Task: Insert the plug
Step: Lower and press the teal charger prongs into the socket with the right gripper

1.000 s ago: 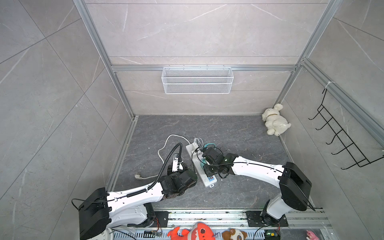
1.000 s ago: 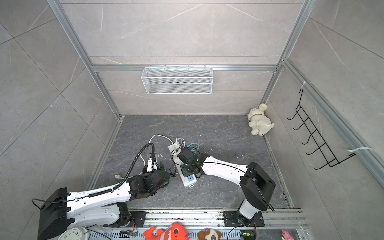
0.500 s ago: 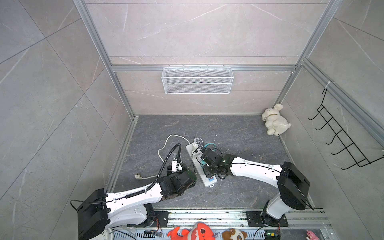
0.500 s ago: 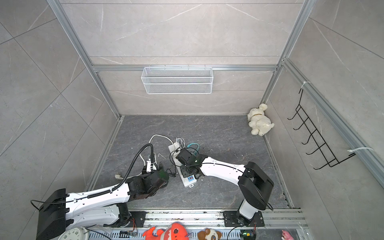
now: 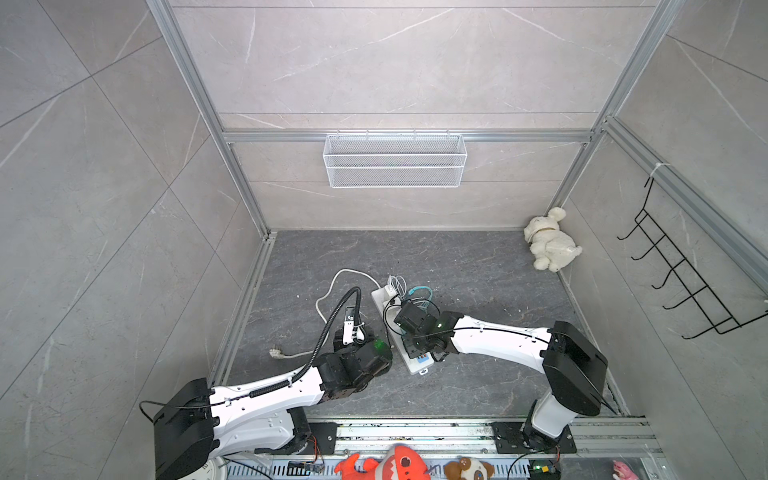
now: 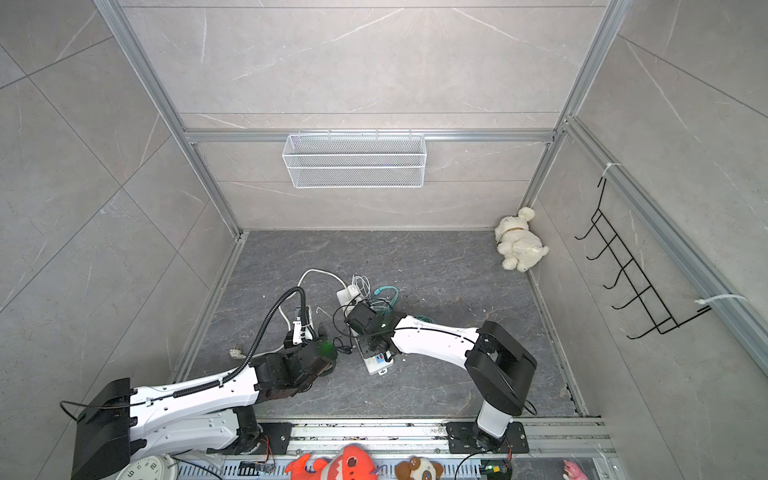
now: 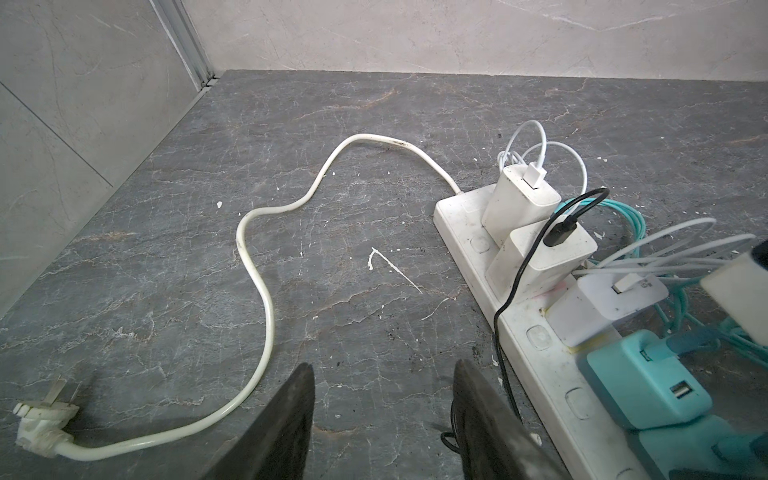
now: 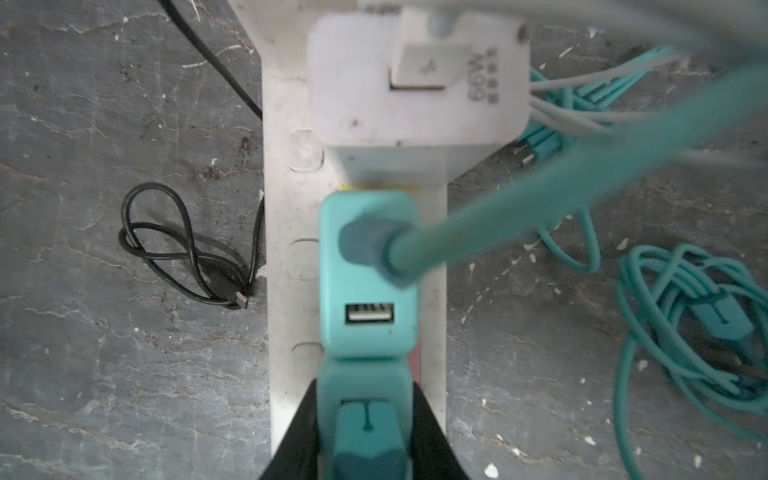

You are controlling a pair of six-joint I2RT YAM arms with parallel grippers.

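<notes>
Teal plug (image 8: pixel 365 415) sits pinched in the right claw (image 8: pixel 365 399), directly over the power strip (image 8: pixel 278 311) and aligned along it; the left claw (image 7: pixel 382 365) hangs spread alongside.

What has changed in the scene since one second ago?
The right arm has shifted slightly toward the left in both top views; the right gripper stays shut on the teal plastic charger plug at the long white power strip. The open left gripper and the strip have not visibly moved.
</notes>
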